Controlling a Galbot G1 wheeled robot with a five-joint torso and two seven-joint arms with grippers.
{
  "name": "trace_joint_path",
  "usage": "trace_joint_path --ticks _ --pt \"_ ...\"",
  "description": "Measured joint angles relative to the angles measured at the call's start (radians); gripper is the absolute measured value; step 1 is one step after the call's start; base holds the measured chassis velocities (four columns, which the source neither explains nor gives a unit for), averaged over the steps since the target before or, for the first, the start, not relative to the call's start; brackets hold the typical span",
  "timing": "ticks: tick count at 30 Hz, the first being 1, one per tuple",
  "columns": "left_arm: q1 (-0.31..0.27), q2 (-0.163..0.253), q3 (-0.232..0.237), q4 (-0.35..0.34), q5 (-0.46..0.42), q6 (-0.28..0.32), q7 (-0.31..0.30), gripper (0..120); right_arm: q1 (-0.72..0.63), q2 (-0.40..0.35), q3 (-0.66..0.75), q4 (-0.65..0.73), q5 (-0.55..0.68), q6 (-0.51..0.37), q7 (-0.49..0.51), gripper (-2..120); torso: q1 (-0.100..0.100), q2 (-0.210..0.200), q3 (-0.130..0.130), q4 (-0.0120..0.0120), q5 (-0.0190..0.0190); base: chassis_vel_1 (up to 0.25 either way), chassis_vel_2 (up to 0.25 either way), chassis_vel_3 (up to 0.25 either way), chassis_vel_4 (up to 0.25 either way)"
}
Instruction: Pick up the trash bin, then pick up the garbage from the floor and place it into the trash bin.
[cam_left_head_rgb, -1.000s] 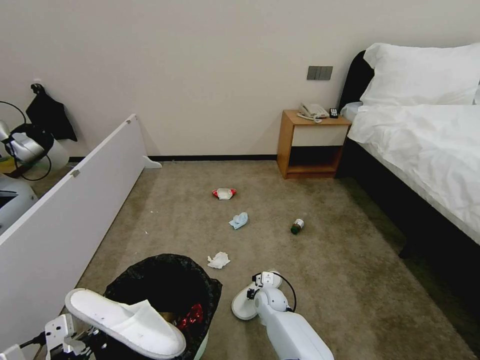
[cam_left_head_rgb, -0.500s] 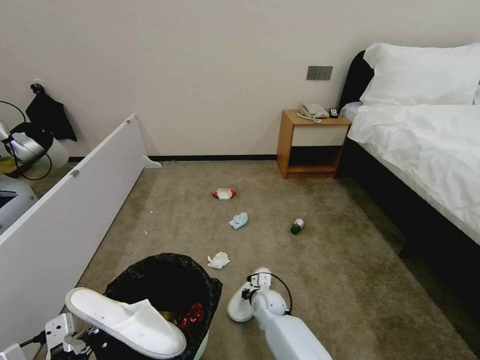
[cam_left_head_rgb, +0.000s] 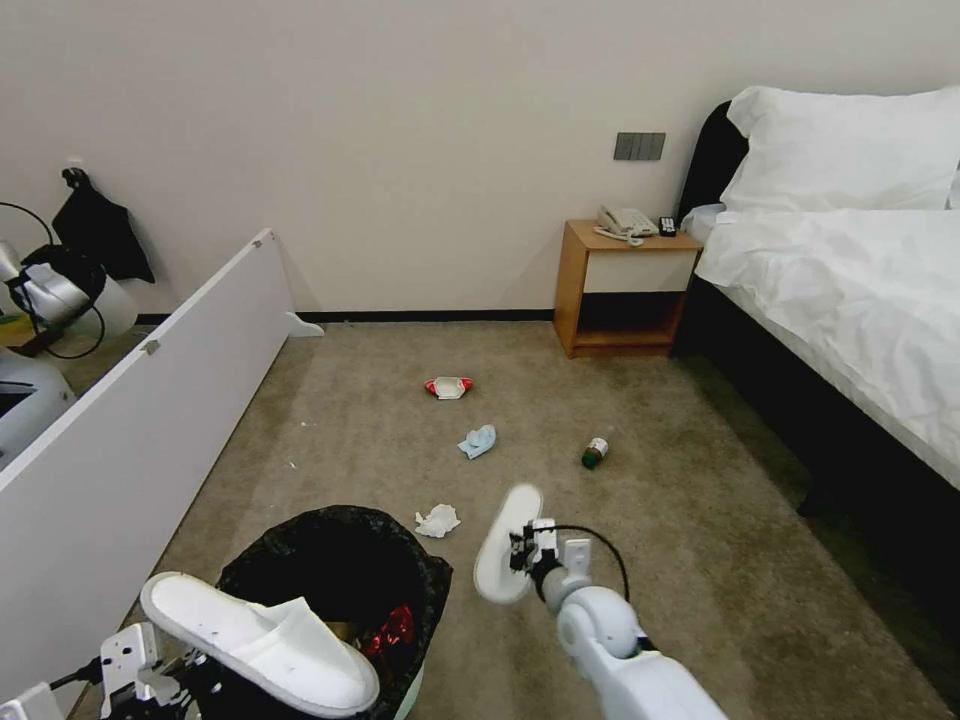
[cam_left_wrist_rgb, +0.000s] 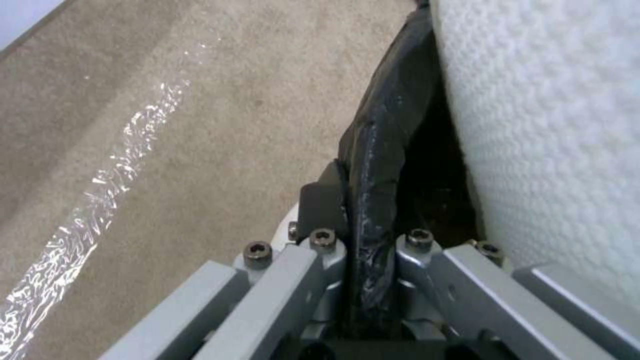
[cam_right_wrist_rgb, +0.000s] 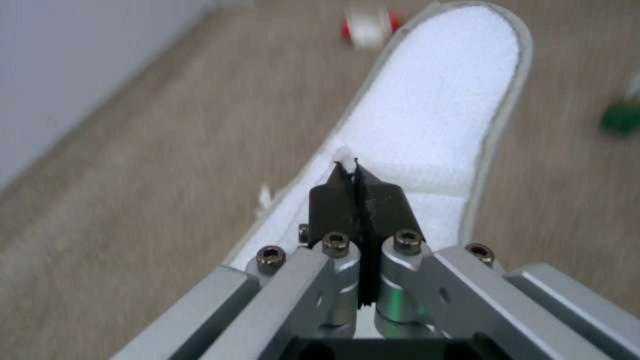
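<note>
**Bedroom floor: bin, two slippers, loose litter**

Left end effector (cam_left_wrist_rgb: 363, 235): near left corner of the head view, clamped on the bag-covered rim of the trash bin (cam_left_head_rgb: 335, 560), one finger on each side of the black liner (cam_left_wrist_rgb: 377, 150).

Trash bin: round, white, black-lined, at the near left, held by that rim. A white slipper (cam_left_head_rgb: 260, 640) lies across its near edge; a crushed red can (cam_left_head_rgb: 393, 630) shows inside, beside a brown carton edge.

Right end effector (cam_right_wrist_rgb: 357, 200): near centre, just right of the bin, fingers pressed together on the edge of a second white slipper (cam_left_head_rgb: 505, 545). This slipper is held tilted on edge, its far end pointing away from the robot; it is clear of the floor.

Floor (cam_left_head_rgb: 700, 560): beige carpet, black baseboard at the far wall.

Litter on the floor:
- white tissue (cam_left_head_rgb: 437, 520), just beyond the bin;
- pale-blue wad (cam_left_head_rgb: 478, 441), farther off;
- red-white packet (cam_left_head_rgb: 448, 387), farthest;
- small green bottle (cam_left_head_rgb: 594, 453), right of the wad, lying on its side.

Surroundings: bed (cam_left_head_rgb: 850, 280) at right, wooden nightstand (cam_left_head_rgb: 620, 290) against the far wall, white panel (cam_left_head_rgb: 130, 430) along the left.
</note>
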Motion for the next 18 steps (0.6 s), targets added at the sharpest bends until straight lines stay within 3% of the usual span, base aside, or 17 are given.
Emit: trace_joint_path --ticks 4,7,10,13,18 --pt "0.005 0.001 0.005 0.0 0.001 0.0 -0.001 3 -0.013 -0.057 0.014 0.076 -0.015 0.056 -0.036 0 0.0 0.0 0.0 -0.0002 0.0 0.0 0.0 0.0 0.0" --pt "0.01 0.001 0.006 0.0 0.004 0.001 -0.002 3 -0.021 -0.131 0.049 0.174 -0.026 0.153 -0.102 0 0.0 0.0 0.0 -0.0002 0.0 0.0 0.0 0.0 0.0" --pt "0.011 0.001 0.006 0.0 0.004 0.001 -0.002 3 -0.02 -0.145 0.056 0.189 -0.047 0.201 -0.13 0 0.0 0.0 0.0 -0.0002 -0.0001 0.0 0.0 0.0 0.0" --pt "0.016 0.0 0.009 0.0 0.006 0.002 -0.002 3 -0.001 -0.166 0.062 0.236 -0.082 0.334 -0.21 0 0.0 0.0 0.0 -0.0001 -0.0001 0.0 0.0 0.0 0.0" --pt "0.018 0.0 0.009 0.0 0.01 0.003 -0.003 3 0.033 -0.189 0.053 0.291 -0.077 0.411 -0.272 0 0.0 0.0 0.0 0.0 -0.0002 0.0 0.0 0.0 0.0"
